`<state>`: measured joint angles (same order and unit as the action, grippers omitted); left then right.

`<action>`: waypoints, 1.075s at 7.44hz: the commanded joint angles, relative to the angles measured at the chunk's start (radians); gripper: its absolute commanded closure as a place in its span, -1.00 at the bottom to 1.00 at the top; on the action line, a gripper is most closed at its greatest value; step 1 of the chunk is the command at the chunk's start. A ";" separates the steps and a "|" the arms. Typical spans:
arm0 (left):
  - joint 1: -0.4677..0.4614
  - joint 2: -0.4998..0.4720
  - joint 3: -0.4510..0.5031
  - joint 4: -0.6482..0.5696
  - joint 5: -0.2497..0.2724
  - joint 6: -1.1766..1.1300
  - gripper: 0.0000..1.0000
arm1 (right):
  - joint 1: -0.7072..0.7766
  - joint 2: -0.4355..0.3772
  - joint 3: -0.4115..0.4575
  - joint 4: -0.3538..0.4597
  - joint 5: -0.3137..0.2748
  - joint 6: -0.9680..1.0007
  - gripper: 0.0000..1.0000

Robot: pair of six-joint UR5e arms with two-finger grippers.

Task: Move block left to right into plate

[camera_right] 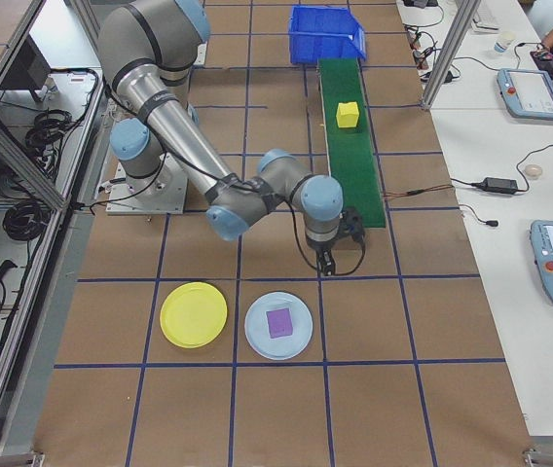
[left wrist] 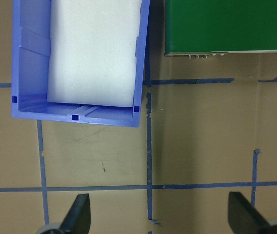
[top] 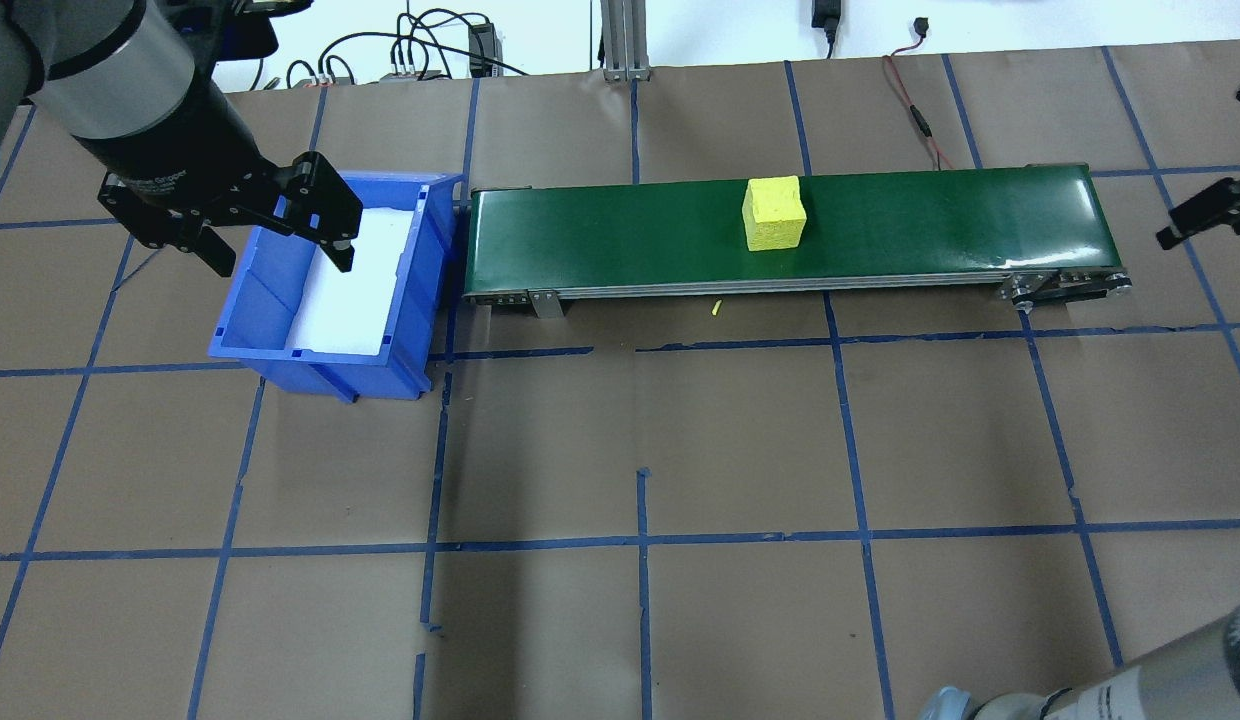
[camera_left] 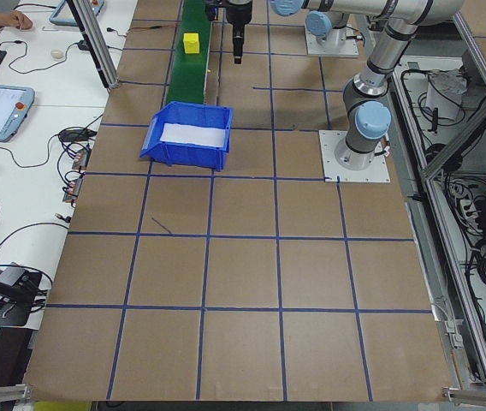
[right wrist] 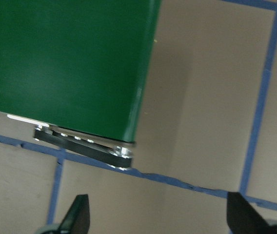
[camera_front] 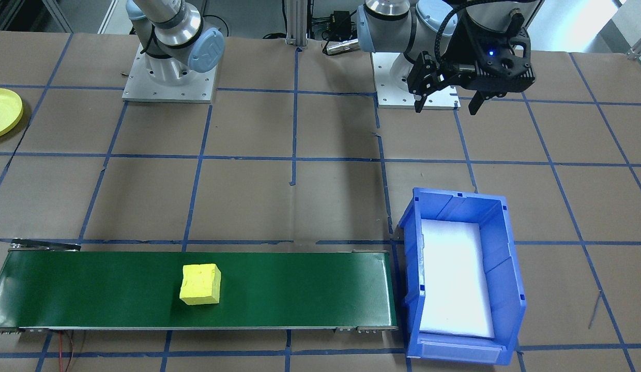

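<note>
The left gripper (top: 276, 232) hangs with jaws open above the table beside the blue bin (top: 280, 345); the right gripper (right wrist: 158, 217), jaws open too, hovers by the green conveyor's (top: 930, 220) end. The yellow block (top: 774, 213) rides mid-belt. The yellow plate (camera_right: 193, 315) lies well apart on the counter (top: 740, 450).

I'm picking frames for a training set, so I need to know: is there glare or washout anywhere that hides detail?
Front-facing view: the white liner of the blue bin is blown out, without texture. Overhead view: glare on the green belt's right end; the yellow block stays crisp. Right wrist view: soft sheen on the belt, table slightly soft.
</note>
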<state>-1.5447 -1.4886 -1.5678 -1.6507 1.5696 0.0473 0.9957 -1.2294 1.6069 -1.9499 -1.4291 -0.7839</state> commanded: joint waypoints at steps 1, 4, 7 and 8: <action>0.005 0.007 0.003 -0.003 0.026 0.026 -1.00 | 0.212 -0.012 0.002 0.014 0.002 0.275 -0.94; 0.008 0.005 0.025 -0.031 0.026 0.014 -1.00 | 0.417 -0.002 -0.002 -0.010 0.015 0.568 -0.95; 0.009 0.005 0.020 -0.031 0.026 0.011 -1.00 | 0.457 0.053 -0.007 -0.121 0.117 0.621 -0.94; 0.009 0.005 0.019 -0.029 0.026 0.011 -1.00 | 0.455 0.082 -0.025 -0.135 0.131 0.618 -0.94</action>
<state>-1.5361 -1.4834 -1.5475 -1.6805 1.5953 0.0585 1.4486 -1.1822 1.5972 -2.0596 -1.3206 -0.1686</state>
